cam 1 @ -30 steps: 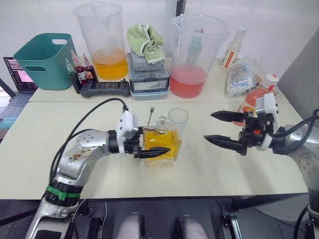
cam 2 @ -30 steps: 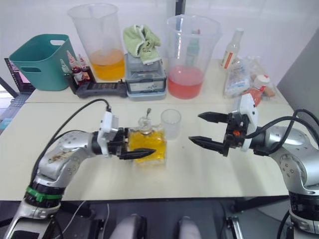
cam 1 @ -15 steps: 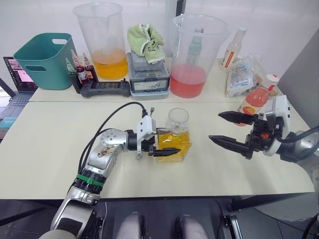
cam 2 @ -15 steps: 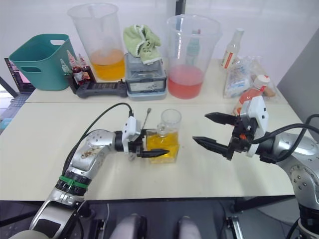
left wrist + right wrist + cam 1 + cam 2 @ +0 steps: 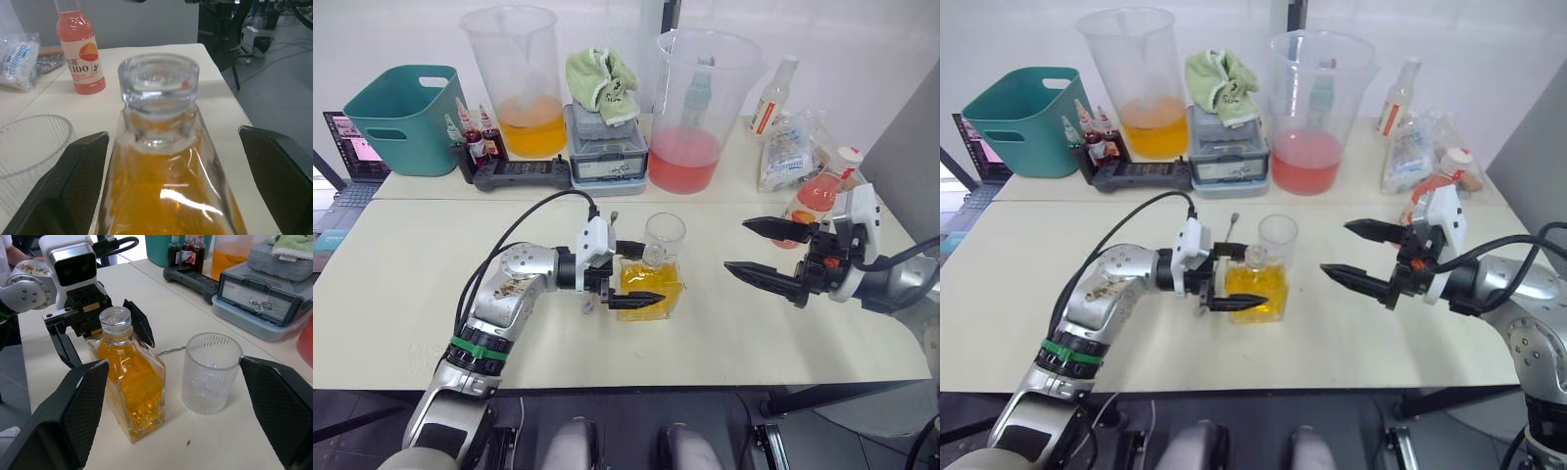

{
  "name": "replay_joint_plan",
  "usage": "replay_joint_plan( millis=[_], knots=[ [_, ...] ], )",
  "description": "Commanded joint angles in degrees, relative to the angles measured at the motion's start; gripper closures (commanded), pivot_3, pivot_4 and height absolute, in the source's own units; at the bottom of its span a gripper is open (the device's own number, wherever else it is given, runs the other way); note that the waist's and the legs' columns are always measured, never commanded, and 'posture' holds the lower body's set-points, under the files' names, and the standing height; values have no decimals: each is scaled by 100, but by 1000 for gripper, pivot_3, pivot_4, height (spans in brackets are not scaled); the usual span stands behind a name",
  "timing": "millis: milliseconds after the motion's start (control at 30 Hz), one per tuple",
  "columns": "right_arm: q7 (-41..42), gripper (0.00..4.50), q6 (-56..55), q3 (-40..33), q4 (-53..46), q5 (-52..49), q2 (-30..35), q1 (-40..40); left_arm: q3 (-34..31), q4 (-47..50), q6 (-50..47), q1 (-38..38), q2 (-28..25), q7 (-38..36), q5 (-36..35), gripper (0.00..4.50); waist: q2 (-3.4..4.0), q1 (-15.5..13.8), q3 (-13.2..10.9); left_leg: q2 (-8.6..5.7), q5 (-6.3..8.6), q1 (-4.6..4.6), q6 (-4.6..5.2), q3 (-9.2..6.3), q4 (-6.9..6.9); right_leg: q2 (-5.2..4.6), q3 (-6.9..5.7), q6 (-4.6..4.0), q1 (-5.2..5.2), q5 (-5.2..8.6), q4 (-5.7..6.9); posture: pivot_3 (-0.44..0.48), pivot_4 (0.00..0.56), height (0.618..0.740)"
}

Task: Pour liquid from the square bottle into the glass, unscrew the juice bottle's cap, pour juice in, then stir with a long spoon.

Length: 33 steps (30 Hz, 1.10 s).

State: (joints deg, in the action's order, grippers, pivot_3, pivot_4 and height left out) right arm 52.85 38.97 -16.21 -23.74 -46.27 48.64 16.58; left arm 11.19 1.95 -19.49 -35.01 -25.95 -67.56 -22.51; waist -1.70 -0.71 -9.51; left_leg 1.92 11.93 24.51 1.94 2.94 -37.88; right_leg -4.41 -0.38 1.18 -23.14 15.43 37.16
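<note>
We took the square bottle [image 5: 651, 284] as our landmark. It stood upright on the table [image 5: 391, 284], yellow liquid inside and no stopper in its neck, with the glass [image 5: 665, 238] just behind it and seemingly empty. Over the last second the bottle had slid rightward toward the glass, and by now the left gripper [image 5: 636, 275] had drawn back a little on the bottle's left, its fingers spread to either side of the body. We could not tell whether the pads [image 5: 73, 186] actually pressed the glass walls, so we judged the grasp not yet made. The right gripper [image 5: 766, 250] hovered well to the bottle's right, jaws wide apart and empty, much as it had been. The juice bottle [image 5: 811, 192] stood farther right, beyond that gripper. Behind the bottle, a thin spoon [image 5: 610, 221] handle showed. We judged that pouring had not begun: closing on the bottle came next.
</note>
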Motion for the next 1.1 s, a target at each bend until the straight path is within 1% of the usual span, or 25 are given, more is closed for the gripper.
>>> replay_joint_plan(
  millis=[33,100,233,433,567,700,767,800,867,900,1100],
  knots=[
    [6,0,-189,-26,-47,28,-61,50,-161,564,-323,13,-155,162,-154,18,1,-4,0,0,0,0,0,0,0,0,1,0,1,0,1,0,150,740],
    [-6,0,-228,29,-41,59,-111,63,-131,645,-391,105,-279,265,-27,18,1,-2,1,0,0,-1,0,0,0,0,3,0,1,0,1,0,150,740],
    [-15,0,-276,87,-17,98,-165,109,-95,510,-276,199,-305,449,146,18,2,-8,1,0,0,-6,0,0,0,1,5,0,3,0,1,0,150,740],
    [-15,0,-254,88,-3,86,-147,149,-23,368,-149,193,-207,497,258,18,2,-15,1,-2,0,-5,0,1,0,0,7,1,4,0,1,0,150,740],
    [-21,0,-242,67,-44,67,-131,146,112,265,15,199,-186,405,361,18,3,-6,2,-2,0,-6,0,1,0,1,7,1,4,0,2,0,150,740],
    [-41,0,-193,103,-114,26,-126,172,211,63,132,84,-5,490,497,18,3,-18,2,-2,0,-6,0,1,0,1,8,1,4,0,2,0,150,740],
    [-25,0,-184,128,-146,8,-128,180,162,29,116,49,52,488,464,583,3,-16,2,-3,0,-5,0,1,0,1,8,1,4,0,2,0,150,740],
    [-2,0,-173,143,-176,-27,-136,182,156,26,133,45,51,463,463,784,3,-11,2,-3,0,-6,0,1,0,1,8,1,4,0,2,0,150,740],
    [37,0,-119,167,-245,-130,-148,181,173,20,178,48,21,415,495,1502,3,-3,2,-2,0,-6,0,1,0,2,9,1,3,0,3,0,150,740],
    [55,0,-99,218,-294,-156,-147,186,164,20,179,55,25,407,482,1690,4,-2,2,-2,0,-6,0,1,0,2,9,1,3,0,4,0,150,740],
    [-148,0,214,958,-458,-104,-355,730,171,52,166,78,41,387,459,1696,4,-2,2,-1,0,-8,0,1,0,2,11,1,3,0,5,0,150,740]
  ],
)
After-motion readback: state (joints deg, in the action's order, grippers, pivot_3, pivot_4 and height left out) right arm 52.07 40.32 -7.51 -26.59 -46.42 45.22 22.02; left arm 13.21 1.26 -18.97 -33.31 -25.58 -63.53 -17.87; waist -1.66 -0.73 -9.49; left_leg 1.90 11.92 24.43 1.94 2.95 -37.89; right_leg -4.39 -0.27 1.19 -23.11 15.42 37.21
